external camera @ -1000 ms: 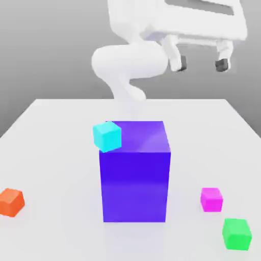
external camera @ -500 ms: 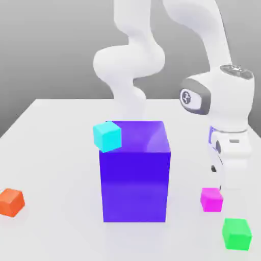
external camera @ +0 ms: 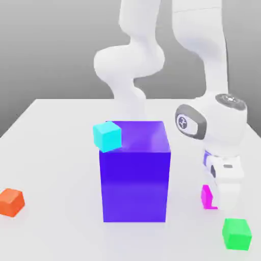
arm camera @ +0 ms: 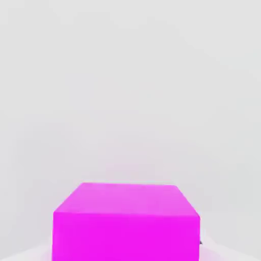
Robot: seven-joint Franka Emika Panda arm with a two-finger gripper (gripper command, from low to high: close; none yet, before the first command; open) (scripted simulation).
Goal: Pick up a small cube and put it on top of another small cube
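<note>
The small bright magenta-pink cube (external camera: 206,197) is seen on the white tabletop (external camera: 51,148) at the exterior view's right, between the big blue-purple block (external camera: 135,171) and the small green cube (external camera: 236,233), with the white arm's two-finger gripper (external camera: 223,200) lowered directly over it and partly hiding it. Whether the gripper is closed on the cube cannot be told, as the fingertips are hidden. If the hold is shallow or off-centre, the cube could be tipped or dropped on lifting, and the nearby green cube could be knocked.
</note>
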